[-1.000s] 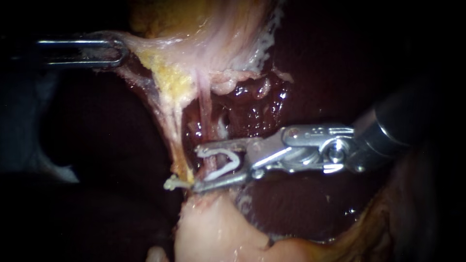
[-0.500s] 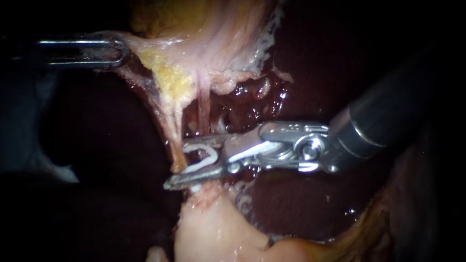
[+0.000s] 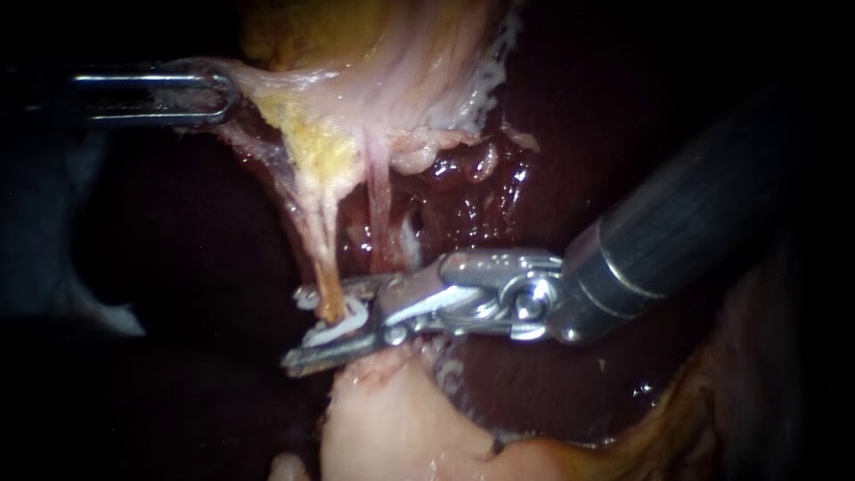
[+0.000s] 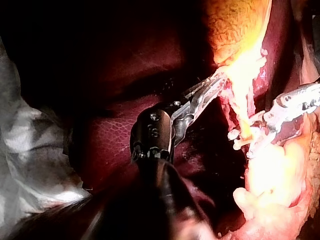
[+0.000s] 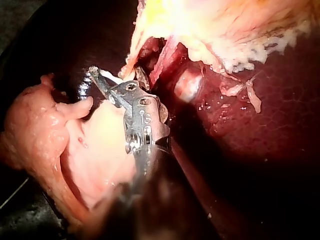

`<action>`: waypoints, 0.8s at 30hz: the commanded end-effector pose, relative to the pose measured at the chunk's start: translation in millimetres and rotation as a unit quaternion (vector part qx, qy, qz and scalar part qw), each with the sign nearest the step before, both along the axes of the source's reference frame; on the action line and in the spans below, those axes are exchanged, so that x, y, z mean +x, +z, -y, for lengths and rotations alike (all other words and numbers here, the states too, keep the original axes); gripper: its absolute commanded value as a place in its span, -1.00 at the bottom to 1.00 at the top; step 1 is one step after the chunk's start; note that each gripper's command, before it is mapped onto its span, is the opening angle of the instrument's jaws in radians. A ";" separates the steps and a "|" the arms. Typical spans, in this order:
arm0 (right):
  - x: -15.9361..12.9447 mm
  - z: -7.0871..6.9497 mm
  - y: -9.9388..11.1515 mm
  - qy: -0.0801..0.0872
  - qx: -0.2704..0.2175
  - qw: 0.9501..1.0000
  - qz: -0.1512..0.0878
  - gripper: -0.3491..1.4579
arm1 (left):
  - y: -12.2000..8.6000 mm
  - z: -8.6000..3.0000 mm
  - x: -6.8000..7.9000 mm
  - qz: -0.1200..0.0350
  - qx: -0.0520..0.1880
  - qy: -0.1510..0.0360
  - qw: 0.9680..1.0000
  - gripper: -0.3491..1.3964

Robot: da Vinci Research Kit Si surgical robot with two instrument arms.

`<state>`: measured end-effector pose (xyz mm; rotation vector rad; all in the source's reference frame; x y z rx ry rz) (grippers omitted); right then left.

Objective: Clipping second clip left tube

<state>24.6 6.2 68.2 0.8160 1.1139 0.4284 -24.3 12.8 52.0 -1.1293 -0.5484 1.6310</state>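
Showing only the jaws of the left instrument (image 3: 218, 96), endoscope view lost its shaft in the dark; left wrist view gave the wrist joint too, bent toward the tissue. Those jaws lay level at upper left, closed on a pale tissue flap (image 3: 258, 98), stretched taut. Left tube (image 3: 316, 223), a tan strand, ran top to bottom w/ a slight lean, beside the pinker right tube (image 3: 378, 205). Low on the left tube a white clip (image 3: 337, 331) sat across it, long axis near level, dipping leftward. Right instrument (image 3: 298, 328) came from upper right, jaws pointing left, clearly apart, holding the still-open clip w/ tube between its legs. Liver (image 3: 570, 116) was dark red behind.
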 end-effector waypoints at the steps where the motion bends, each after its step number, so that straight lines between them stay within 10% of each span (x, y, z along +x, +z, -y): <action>1: 0.0 0.1 -0.1 -0.001 -0.001 1.000 0.001 -0.06 | 0.0 0.0 0.0 0.000 0.000 0.000 1.000 -1.00; 24: 1.1 2.5 -5.2 -0.031 0.008 0.998 -0.057 -0.16 | 0.0 0.0 0.0 0.001 0.000 0.001 1.000 -1.00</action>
